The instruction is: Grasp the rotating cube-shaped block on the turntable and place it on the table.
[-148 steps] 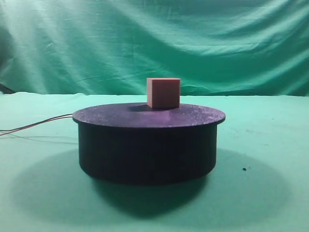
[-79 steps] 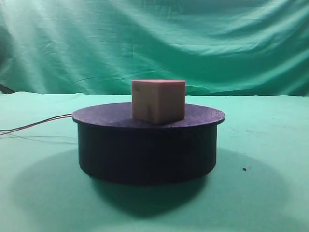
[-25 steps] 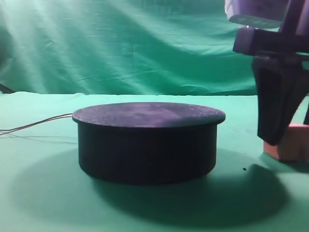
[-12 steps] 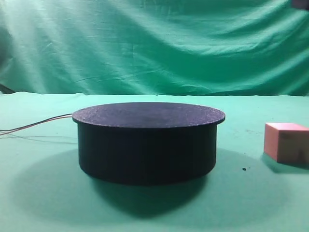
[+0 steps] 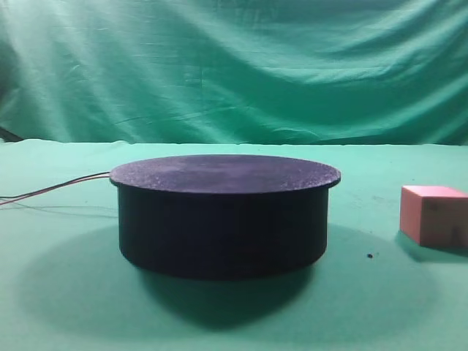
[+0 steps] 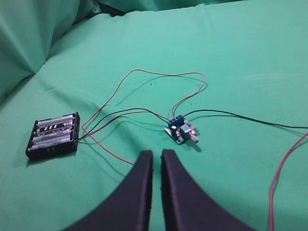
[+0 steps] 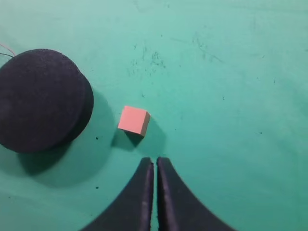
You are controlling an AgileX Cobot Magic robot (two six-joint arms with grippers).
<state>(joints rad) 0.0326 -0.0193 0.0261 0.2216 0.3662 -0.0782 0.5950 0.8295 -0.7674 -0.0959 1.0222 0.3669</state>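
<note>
Right gripper (image 7: 155, 166): two dark, smooth, curved fingers pressed together, holding nothing, raised above the table (image 7: 231, 96); only the tips show.

Block (image 7: 134, 120): small salmon-pink cube, matte faces, sharp edges. It sits on the table just beside the turntable (image 7: 41, 98), apart from it and from the gripper. No long axis; in the right wrist view one corner points toward the gripper. In the high view the frame's right edge cuts it off.

Turntable: low black cylinder, flat speckled matte top, bare. Thin wires (image 5: 55, 189) leave its left side.

Table: green cloth, faintly scuffed, meeting a draped green backdrop (image 5: 234, 66).

Left gripper (image 6: 156, 159): same dark fingers, nearly touching, empty, over a battery holder (image 6: 53, 135), a small blue circuit board (image 6: 181, 131) and looping wires.
</note>
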